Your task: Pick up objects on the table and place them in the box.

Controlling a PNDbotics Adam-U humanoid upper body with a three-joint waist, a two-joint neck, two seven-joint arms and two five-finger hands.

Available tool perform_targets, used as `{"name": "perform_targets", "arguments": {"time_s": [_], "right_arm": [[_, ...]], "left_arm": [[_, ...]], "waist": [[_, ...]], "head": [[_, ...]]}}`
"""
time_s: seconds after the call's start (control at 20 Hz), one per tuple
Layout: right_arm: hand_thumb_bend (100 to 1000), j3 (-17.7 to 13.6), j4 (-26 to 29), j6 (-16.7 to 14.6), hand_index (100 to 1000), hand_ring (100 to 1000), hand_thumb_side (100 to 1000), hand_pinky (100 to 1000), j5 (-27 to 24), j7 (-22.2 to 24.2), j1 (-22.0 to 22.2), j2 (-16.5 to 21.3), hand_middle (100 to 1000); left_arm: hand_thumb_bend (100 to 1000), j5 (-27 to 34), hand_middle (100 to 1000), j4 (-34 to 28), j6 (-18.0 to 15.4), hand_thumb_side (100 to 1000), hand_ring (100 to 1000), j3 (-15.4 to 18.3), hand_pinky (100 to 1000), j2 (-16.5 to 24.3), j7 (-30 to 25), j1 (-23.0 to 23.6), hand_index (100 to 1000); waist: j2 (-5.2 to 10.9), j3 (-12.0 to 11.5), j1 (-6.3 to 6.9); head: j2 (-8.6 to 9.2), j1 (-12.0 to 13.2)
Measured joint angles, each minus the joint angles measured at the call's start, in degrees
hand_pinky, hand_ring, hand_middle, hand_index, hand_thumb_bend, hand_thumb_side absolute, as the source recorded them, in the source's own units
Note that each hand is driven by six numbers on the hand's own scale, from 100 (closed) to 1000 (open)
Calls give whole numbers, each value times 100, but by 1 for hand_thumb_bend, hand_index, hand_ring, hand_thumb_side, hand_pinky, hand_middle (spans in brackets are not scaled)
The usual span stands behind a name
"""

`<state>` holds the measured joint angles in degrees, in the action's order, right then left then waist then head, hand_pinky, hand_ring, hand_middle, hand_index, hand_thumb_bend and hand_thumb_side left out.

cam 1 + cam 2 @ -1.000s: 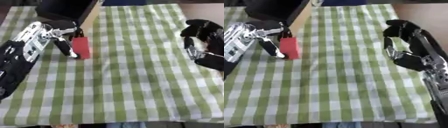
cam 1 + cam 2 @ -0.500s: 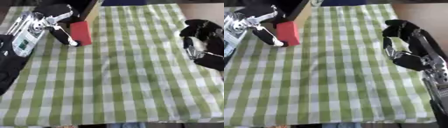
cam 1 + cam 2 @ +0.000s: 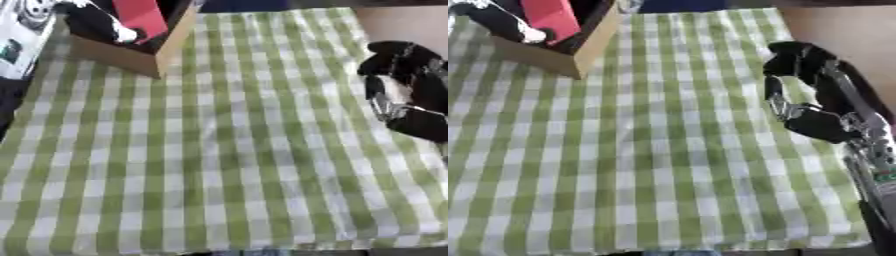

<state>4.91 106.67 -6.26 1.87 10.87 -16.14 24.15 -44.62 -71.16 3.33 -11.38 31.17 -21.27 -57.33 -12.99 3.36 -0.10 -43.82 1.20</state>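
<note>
The left hand [image 3: 96, 22] pinches the red block [image 3: 140, 16] over the box [image 3: 131, 55]. It looks light and stiff, easy to hold by its flat sides. The right hand [image 3: 811, 95] is curled, holding nothing.

the box [image 3: 131, 56] sat on the table cloth [image 3: 227, 150] at the far left corner. the left hand [image 3: 92, 22] was over the box, holding a block [image 3: 140, 17] above its opening. the right hand [image 3: 807, 100] was at the right side, above the cloth, well apart from the box.
</note>
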Motion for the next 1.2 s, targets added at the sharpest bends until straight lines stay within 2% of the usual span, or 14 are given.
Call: {"name": "perform_targets", "arguments": {"time_s": [0.25, 0.3, 0.35, 0.55, 0.75, 0.8, 1.0, 1.2], "right_arm": [[100, 42, -1, -1, 840, 700, 199, 787, -21, 48, 3, -5, 633], [100, 44, -1, -1, 840, 700, 200, 787, -28, 51, 3, -6, 633], [100, 46, -1, 1, 840, 700, 201, 787, -34, 54, 3, -6, 633], [100, 74, -1, 1, 839, 700, 203, 787, -45, 73, 3, -9, 633], [100, 75, -1, -1, 839, 700, 203, 787, -45, 90, 4, -11, 633], [100, 75, -1, -1, 839, 700, 206, 787, -45, 90, 4, -12, 632], [100, 76, -2, -1, 839, 700, 206, 787, -45, 92, 6, -17, 632], [100, 76, -2, -1, 839, 700, 206, 787, -45, 92, 6, -20, 632]], "left_arm": [[485, -582, 452, 884, 268, 260, 484, 406, 650, -339, 567, -304, 662], [458, -677, 461, 1052, 323, 231, 492, 494, 650, -394, 678, -337, 670], [493, -765, 462, 1213, 385, 260, 493, 580, 650, -444, 789, -368, 671], [520, -1053, 476, 1779, 652, 271, 505, 898, 651, -589, 1176, -451, 685], [520, -1190, 476, 2100, 748, 271, 505, 1038, 651, -651, 1375, -477, 685], [660, -1201, 603, 2139, 754, 356, 620, 1057, 704, -655, 1396, -477, 779], [715, -1316, 686, 2408, 873, 391, 694, 1193, 749, -760, 1492, -475, 815], [715, -1389, 686, 2553, 921, 391, 694, 1228, 749, -794, 1522, -475, 815]], "waist": [[4, 175, -13], [3, 218, -16], [2, 258, -16], [-16, 370, -17], [-33, 394, -17], [-37, 398, -18], [-54, 457, -35], [-57, 457, -35]], "head": [[0, 55], [0, 70], [0, 82], [0, 146], [0, 173], [0, 178], [0, 275], [0, 326]]}}
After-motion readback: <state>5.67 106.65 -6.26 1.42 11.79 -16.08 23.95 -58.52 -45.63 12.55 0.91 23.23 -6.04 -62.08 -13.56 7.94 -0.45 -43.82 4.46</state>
